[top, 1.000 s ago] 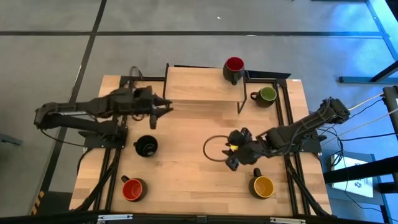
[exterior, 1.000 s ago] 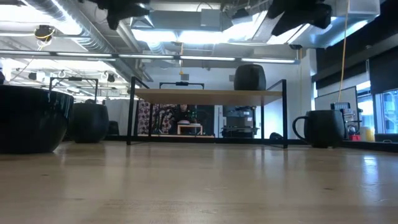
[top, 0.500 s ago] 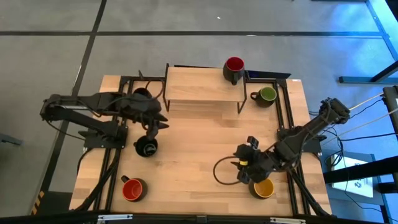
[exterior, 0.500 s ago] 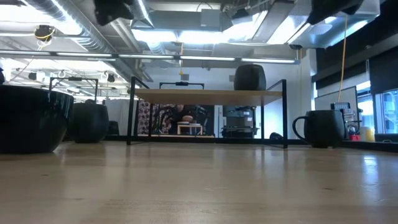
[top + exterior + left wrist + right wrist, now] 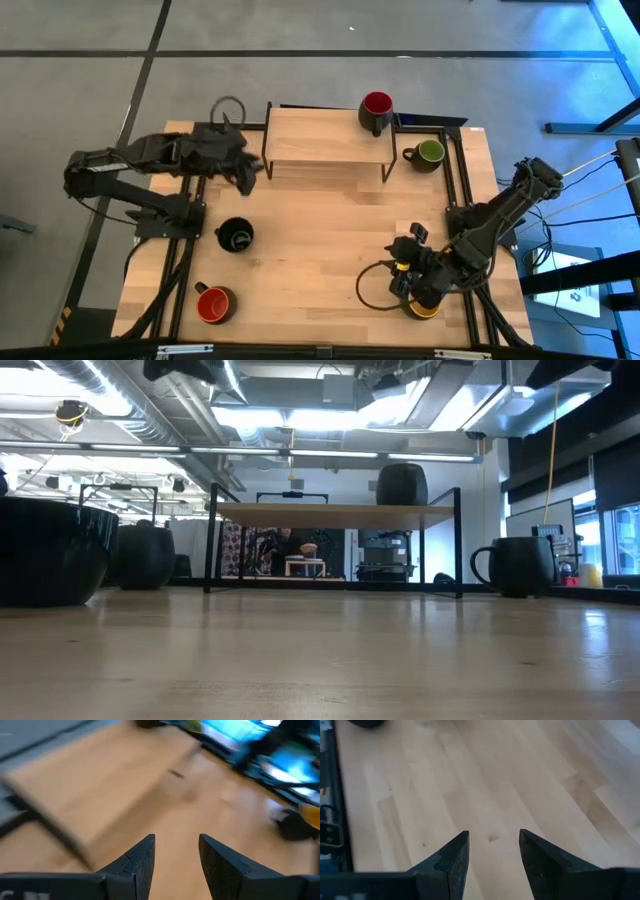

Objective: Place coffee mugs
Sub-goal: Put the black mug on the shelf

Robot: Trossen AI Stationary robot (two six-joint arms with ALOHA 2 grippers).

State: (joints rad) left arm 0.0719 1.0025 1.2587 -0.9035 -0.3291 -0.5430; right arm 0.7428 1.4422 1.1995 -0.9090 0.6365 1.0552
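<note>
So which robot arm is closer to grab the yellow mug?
Probably the right. Its open right gripper hangs directly beside the yellow mug; the left gripper is far away by the shelf.

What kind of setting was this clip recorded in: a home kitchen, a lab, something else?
Probably a robotics lab or workshop, not a home. The wooden table sits on grey industrial flooring; the low view shows exposed ceiling ducts, strip lights and equipment racks behind the raised shelf.
</note>
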